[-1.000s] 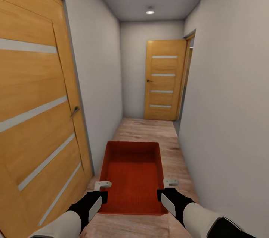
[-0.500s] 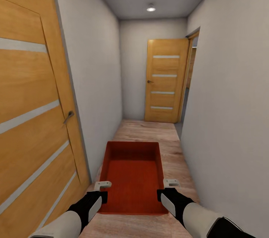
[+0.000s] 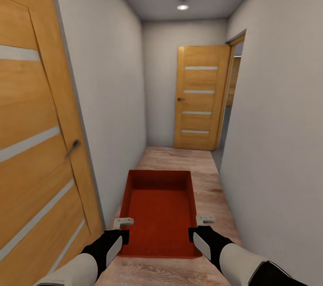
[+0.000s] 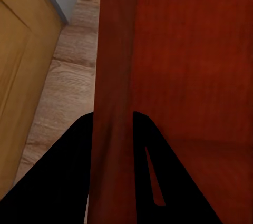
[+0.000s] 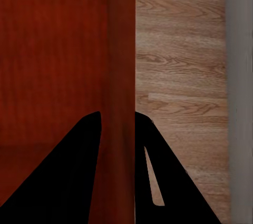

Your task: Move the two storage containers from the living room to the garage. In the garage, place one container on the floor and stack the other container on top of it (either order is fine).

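carrying an orange-red bin down a narrow hallway

i am looking from the head camera along a tight corridor with pale grey walls and a light wood plank floor (image 3: 179,160). in front of me i hold one storage container (image 3: 160,212), an open orange-red bin without a lid, level between both arms and raised above the planks. my left gripper (image 3: 119,227) is clenched on the bin's left wall, one finger inside and one outside; the left wrist camera shows that wall (image 4: 113,103) running between the dark fingers (image 4: 63,176). my right gripper (image 3: 202,227) grips the right wall the same way, seen in the right wrist camera as the rim (image 5: 121,76) pinched between its fingers (image 5: 174,182). a wooden door (image 3: 31,142) stands close on my left. another wooden door (image 3: 199,97) stands at the hallway's far end beside an opening on the right.
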`<state>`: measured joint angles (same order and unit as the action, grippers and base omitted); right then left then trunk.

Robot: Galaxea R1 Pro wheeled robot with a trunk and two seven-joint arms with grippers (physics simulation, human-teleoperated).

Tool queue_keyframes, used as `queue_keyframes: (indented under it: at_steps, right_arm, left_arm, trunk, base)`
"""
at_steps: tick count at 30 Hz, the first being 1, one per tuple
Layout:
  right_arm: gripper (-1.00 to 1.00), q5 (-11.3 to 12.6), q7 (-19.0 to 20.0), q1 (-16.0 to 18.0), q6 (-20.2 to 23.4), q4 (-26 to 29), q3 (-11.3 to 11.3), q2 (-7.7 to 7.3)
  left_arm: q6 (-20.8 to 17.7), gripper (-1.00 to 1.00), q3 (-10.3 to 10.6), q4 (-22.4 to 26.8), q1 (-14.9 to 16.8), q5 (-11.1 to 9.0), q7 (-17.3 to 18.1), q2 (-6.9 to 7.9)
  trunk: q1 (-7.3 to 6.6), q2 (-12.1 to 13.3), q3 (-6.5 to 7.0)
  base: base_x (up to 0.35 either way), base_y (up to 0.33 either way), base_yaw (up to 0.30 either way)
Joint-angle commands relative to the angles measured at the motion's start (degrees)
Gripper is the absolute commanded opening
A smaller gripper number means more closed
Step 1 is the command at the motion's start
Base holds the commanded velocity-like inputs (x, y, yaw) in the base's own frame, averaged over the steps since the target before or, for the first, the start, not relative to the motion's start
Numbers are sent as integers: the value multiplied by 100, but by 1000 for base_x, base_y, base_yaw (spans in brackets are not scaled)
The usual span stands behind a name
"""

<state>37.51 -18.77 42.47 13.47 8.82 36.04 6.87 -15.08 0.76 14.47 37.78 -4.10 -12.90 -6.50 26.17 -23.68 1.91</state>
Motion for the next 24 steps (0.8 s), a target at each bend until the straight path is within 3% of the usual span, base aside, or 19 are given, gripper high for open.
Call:
queue_keyframes:
  at_steps: [1, 7, 17, 24]
  right_arm:
    - [-100, -182, -56, 6, -213, 15, -45, -19]
    - [-100, -182, -56, 6, -213, 15, -45, -19]
    - [-100, -179, -56, 6, -213, 15, -45, -19]
    - [-100, -181, -56, 6, -213, 15, -45, -19]
  left_arm:
    - [-48, -100, 39, -6, -7, 45, -64, 26]
    - [-48, -100, 39, -6, -7, 46, -63, 26]
    - [-48, -100, 39, -6, -7, 43, -63, 26]
    - [-56, -100, 39, -6, -7, 44, -63, 26]
  trunk:
    - [5, -4, -2]
    - [5, -4, -2]
    - [5, -4, -2]
    - [5, -4, -2]
  base:
    - [323, 0, 0]
    - [323, 0, -20]
    - [323, 0, -215]
    - [323, 0, -36]
